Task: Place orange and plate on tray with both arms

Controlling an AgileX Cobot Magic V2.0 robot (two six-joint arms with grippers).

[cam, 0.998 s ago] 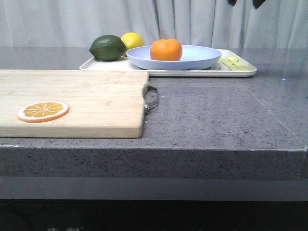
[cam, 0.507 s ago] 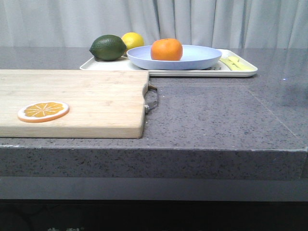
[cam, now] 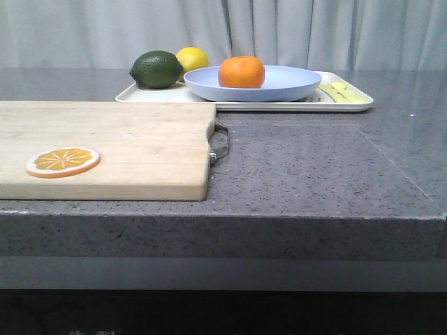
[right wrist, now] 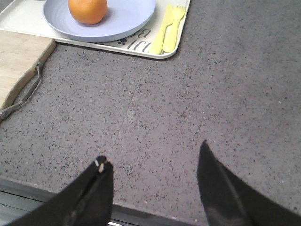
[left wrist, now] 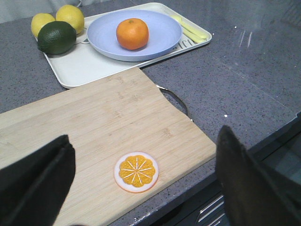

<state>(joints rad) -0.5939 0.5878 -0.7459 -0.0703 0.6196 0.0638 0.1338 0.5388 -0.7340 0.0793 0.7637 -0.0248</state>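
Note:
The orange [cam: 241, 72] sits on the lavender-blue plate [cam: 293, 84], and the plate rests on the cream-white tray [cam: 279, 105] at the back of the counter. They also show in the left wrist view: orange [left wrist: 132, 33], plate [left wrist: 160, 40], tray [left wrist: 80, 70], and in the right wrist view: orange [right wrist: 87, 9], plate [right wrist: 127, 19], tray [right wrist: 28, 21]. My left gripper [left wrist: 143, 141] is open and empty above the near edge of the cutting board. My right gripper [right wrist: 153, 153] is open and empty above the counter's front edge. Neither gripper shows in the front view.
A wooden cutting board [cam: 126, 143] with a metal handle [cam: 220, 143] lies front left, an orange slice [cam: 63, 161] on it. A dark green lime [cam: 156, 69] and a yellow lemon [cam: 192, 58] sit on the tray's left end, a yellow fork and knife [cam: 339, 91] on its right end.
A dark gripper tip at the top right of the front view one second ago has left the view. The orange, plate and tray have not moved.

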